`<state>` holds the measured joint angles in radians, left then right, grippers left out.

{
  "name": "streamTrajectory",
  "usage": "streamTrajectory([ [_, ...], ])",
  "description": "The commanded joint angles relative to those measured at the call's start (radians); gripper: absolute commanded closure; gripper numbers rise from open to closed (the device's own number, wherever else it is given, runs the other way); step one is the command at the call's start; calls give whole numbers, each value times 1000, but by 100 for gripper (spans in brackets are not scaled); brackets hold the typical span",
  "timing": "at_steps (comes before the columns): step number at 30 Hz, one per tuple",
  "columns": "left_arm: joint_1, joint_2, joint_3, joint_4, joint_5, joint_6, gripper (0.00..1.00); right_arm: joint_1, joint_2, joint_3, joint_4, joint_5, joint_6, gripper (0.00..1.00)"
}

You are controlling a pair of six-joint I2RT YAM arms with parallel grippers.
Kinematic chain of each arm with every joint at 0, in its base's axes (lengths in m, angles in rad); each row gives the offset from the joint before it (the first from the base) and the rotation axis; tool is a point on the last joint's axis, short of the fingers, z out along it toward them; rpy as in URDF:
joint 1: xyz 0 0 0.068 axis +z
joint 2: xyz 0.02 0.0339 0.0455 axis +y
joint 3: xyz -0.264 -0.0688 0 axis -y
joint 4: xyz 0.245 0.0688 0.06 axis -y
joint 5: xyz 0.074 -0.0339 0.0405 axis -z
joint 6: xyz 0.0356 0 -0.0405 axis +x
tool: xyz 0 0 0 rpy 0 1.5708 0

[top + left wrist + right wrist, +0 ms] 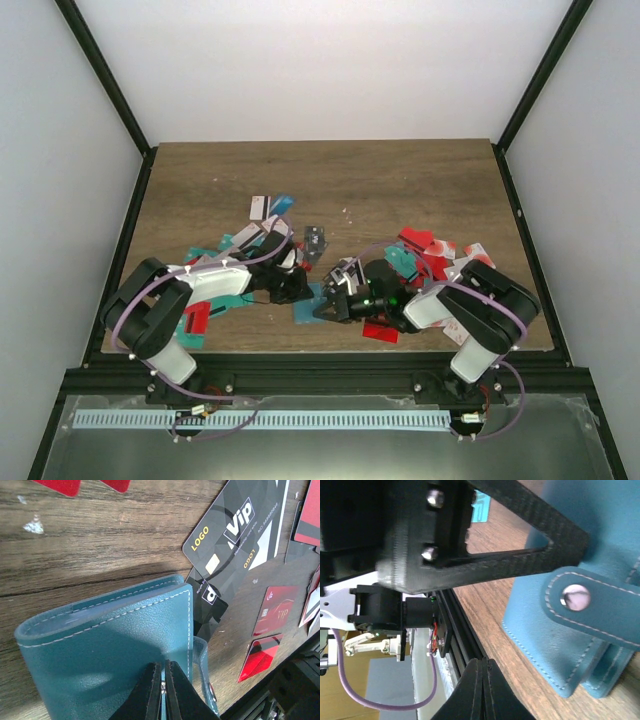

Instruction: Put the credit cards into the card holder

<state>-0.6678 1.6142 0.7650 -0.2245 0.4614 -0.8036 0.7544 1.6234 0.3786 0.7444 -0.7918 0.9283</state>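
While the card holder (pixel 115 645) lies folded on the table (pixel 400 170) near its front edge, the left gripper (pixel 163 692) pinches its cover; the right gripper (pixel 483 690) sits clamped on nothing just beside it, credit cards (pixel 235 530) scattered around

The left arm (pixel 170 300) and right arm (pixel 480 310) were finished in black and white. Purple cables (pixel 340 670) were looped along both.
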Motion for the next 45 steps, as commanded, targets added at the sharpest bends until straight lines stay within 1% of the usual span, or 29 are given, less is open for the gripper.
streamTrajectory([
  [1,-9,19,15,-2,2,-9,94,-14,52,-15,76,1,20,99],
  [8,-14,-2,18,-17,3,-16,94,-50,124,-51,90,23,19,99],
  [15,-26,-26,20,-18,8,-16,93,-61,169,-40,23,37,-1,99],
  [21,-32,-34,18,-21,-4,-21,93,-61,138,-37,-20,35,-13,99],
  [28,-33,-78,56,-73,-43,-11,87,-61,149,-18,-53,19,-25,99],
  [31,-33,-62,59,-104,-56,9,88,-64,96,-29,-57,9,-27,99],
  [35,-33,-49,26,-96,-72,11,94,-66,18,-37,-77,-4,-24,99],
  [37,-32,-37,14,-78,-66,10,95,-66,-7,-42,-50,-21,-3,99],
  [39,-33,-25,8,-65,-63,8,95,-65,-12,-53,16,-44,29,99],
  [45,-34,1,12,-38,-49,2,95,-64,69,-66,169,-76,121,99],
])
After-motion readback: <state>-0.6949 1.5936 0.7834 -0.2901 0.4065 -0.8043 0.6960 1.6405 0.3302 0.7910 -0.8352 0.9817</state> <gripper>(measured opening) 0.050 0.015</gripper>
